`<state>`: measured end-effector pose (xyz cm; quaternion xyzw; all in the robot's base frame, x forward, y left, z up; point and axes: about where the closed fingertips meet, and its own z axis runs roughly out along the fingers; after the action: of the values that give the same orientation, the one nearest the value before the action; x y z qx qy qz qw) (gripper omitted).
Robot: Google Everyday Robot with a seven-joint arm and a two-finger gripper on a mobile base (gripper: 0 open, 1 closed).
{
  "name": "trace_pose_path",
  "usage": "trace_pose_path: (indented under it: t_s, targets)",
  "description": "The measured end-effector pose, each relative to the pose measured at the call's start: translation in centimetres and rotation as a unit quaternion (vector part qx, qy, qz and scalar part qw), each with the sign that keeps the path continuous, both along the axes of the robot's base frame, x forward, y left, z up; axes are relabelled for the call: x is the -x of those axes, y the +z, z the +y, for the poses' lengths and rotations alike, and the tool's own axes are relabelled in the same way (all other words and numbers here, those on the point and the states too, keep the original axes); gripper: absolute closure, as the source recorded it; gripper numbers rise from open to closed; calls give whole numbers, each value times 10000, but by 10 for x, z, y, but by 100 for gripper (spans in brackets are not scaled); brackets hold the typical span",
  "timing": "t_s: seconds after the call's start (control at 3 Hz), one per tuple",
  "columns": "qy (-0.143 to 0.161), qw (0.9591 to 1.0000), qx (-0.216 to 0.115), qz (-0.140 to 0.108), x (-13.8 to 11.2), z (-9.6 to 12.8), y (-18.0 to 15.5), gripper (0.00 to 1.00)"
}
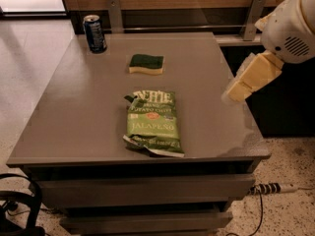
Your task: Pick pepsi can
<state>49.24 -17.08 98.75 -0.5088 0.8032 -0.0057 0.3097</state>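
The pepsi can (pixel 94 33) is dark blue with a silver top rim and stands upright at the far left corner of the grey table (pixel 78 107). My gripper (pixel 236 91) hangs from the white arm (pixel 290 26) at the right edge of the table, far from the can and above the table's right side. Its cream-coloured fingers (pixel 248 77) point down and to the left. Nothing is seen in the gripper.
A green and yellow sponge (pixel 146 64) lies near the back middle. A green jalapeño chip bag (pixel 153 123) lies flat in the middle front. A wooden wall with metal brackets (pixel 114 13) runs behind. A power strip (pixel 273 188) lies on the floor at right.
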Motion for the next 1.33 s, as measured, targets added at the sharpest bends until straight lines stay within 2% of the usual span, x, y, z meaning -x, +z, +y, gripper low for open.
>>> trace_pose_path:
  t_s: [0.33,0.67,1.0,1.33]
  targets:
    - [-165,9924,-956,-751,-56,25,23,0]
    - [-65,9826,-1509,-1082,-92,45,32,0]
    - [-65,9826,-1509,-1082,-92,45,32,0]
    - [168,9799,-1695,-1041,-128,80,17,0]
